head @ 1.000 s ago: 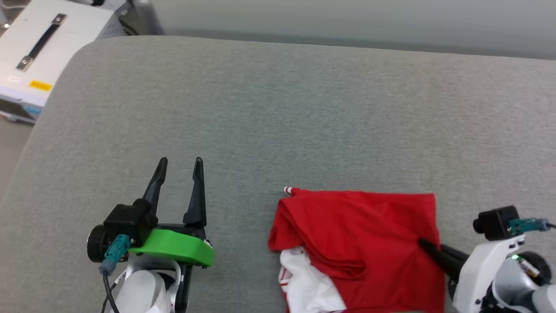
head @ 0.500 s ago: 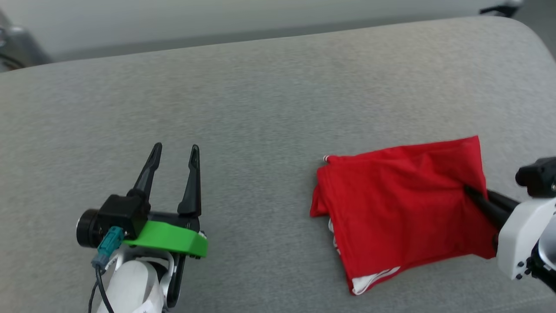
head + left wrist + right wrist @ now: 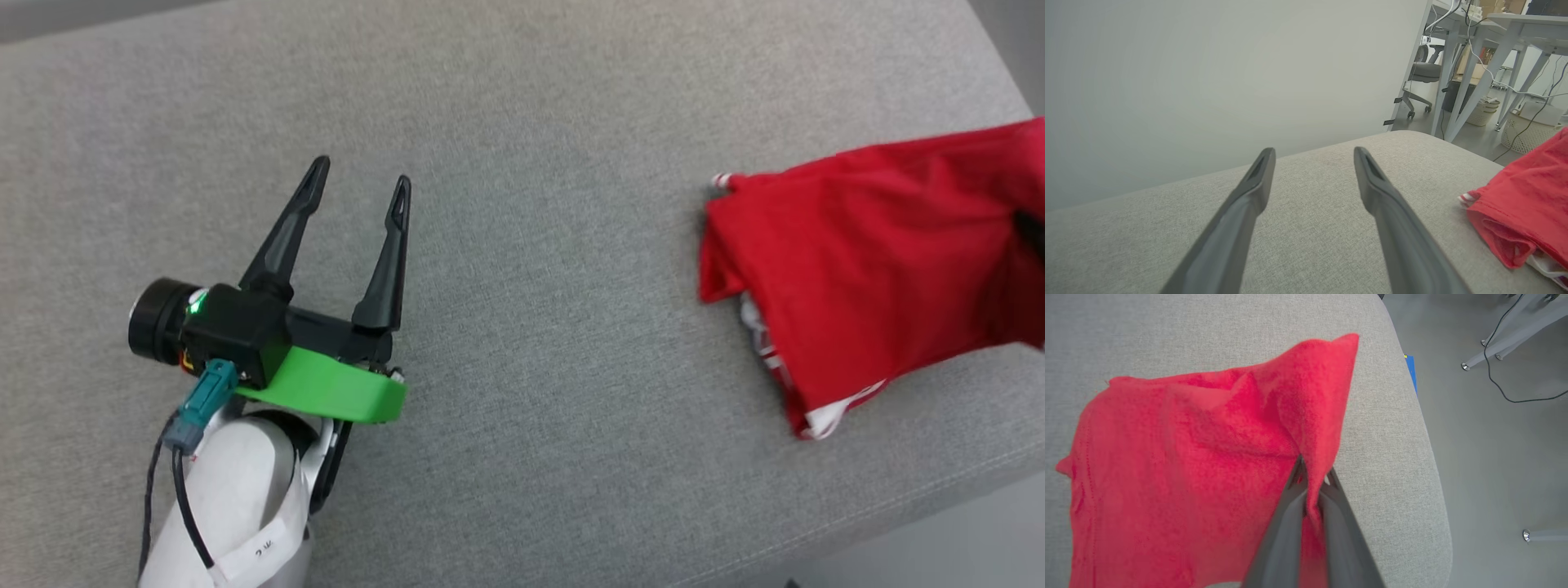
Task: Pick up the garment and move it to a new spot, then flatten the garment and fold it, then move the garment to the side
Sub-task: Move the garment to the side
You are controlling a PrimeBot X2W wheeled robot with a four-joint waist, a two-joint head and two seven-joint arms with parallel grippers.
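Two tools are sharing a grey fabric worktop point(image 3: 531, 122): the left tool point(image 3: 361, 171) is hovering open-jawed, the right tool point(image 3: 1312, 469) is pinching the red garment point(image 3: 865, 261) lying near the rounded corner above grey floor point(image 3: 1494, 437).

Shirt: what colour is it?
The shirt is red with white bits, clearest in the head view.
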